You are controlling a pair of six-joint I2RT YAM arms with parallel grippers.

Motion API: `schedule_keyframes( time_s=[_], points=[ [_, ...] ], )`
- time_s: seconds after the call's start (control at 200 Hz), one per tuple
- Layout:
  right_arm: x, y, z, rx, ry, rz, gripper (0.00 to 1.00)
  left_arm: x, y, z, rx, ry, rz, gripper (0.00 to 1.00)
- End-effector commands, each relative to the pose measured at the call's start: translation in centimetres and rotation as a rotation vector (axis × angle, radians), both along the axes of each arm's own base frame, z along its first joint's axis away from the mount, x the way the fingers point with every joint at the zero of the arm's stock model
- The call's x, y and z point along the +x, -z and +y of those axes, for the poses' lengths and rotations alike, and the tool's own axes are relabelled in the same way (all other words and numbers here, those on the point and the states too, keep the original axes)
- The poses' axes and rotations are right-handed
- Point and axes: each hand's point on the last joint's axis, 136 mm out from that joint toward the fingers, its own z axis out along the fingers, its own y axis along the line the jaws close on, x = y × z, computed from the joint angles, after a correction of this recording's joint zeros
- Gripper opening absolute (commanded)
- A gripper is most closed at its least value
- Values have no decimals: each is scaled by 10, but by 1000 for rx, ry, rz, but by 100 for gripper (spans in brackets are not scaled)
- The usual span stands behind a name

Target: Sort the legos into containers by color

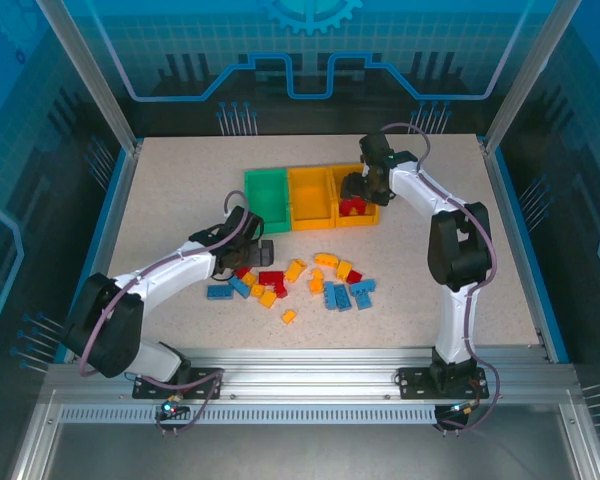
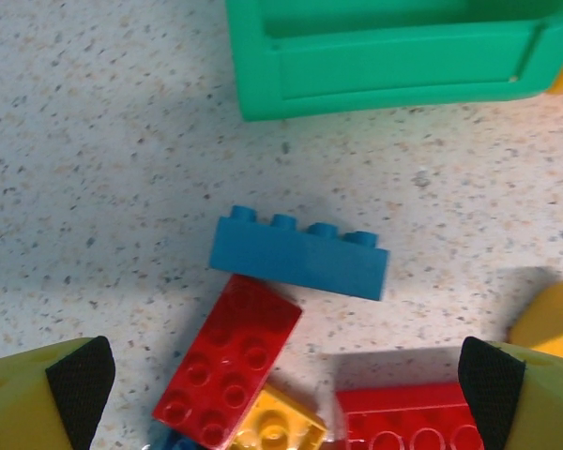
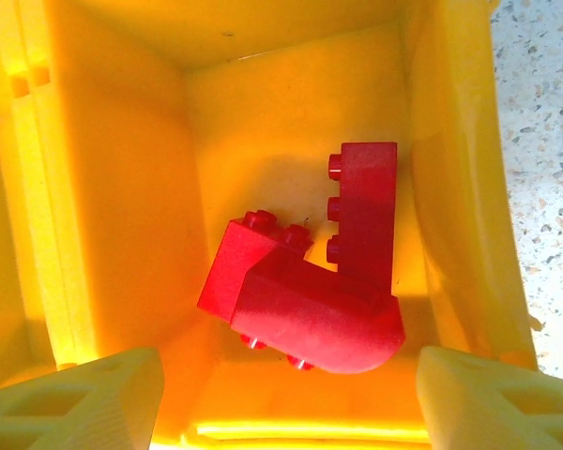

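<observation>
We note the right pincer spread over red bricks in the yellow bin. The left pincer, also spread, must next pinch the blue brick.

I see a speckled beige tabletop walled by blue translucent panels on aluminium posts, evenly lit.
</observation>
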Motion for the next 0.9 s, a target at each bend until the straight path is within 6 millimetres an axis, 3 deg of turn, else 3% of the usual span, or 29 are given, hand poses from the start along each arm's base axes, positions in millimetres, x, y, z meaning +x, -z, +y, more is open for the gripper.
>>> schedule_keyframes(
  time_s=[0.0, 0.25, 0.425, 0.73, 0.895],
  points=[
    [-13, -25, 9, 22, -49, -23, 73, 0, -1, -1, -30, 7, 6, 99],
    [-37, -31, 5, 22, -50, -33, 73, 18, 14, -20, -43, 76, 44, 99],
    [-48, -39, 0, 27, -47, -45, 73, 25, 28, -15, -10, 63, 79, 98],
    [-63, -47, -15, -11, -39, -59, 75, 38, 42, -17, 20, 83, 101, 86],
    [-77, -42, -26, -35, -29, -45, 75, 43, 47, -18, 32, 92, 114, 69]
  ],
)
